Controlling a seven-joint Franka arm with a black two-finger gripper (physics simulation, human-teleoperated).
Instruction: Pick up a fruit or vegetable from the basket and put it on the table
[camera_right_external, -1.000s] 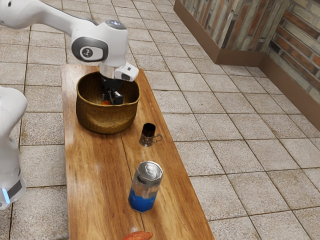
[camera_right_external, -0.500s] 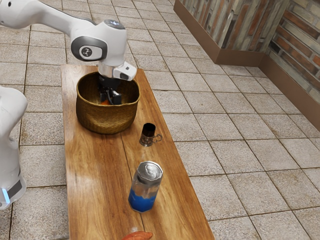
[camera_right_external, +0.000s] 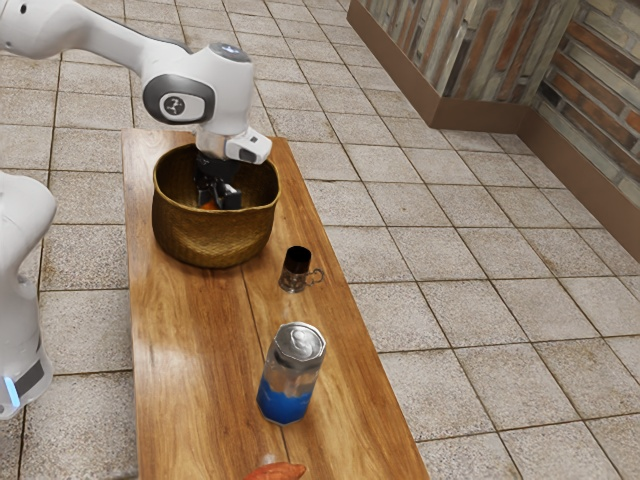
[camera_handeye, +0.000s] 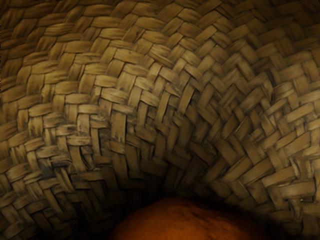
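You're at the pick: I can't tell your tool's (camera_right_external: 218, 198) opening or hold, so secure the fruit (camera_handeye: 190, 223) under it before lifting.

A rounded orange fruit or vegetable (camera_handeye: 190, 225), its skin faintly mottled with darker patches, lies inside the basket, right at the gripper (camera_right_external: 217, 200) and partly hidden by it; its kind and full shape cannot be told. The deep, round, golden-brown basket (camera_right_external: 214, 236) of woven strips stands upright and open-topped around the gripper, its rim above the fingertips. Beneath the basket and lower than the gripper runs the long, flat surface (camera_right_external: 190, 345) of warm brown, grained wooden boards.
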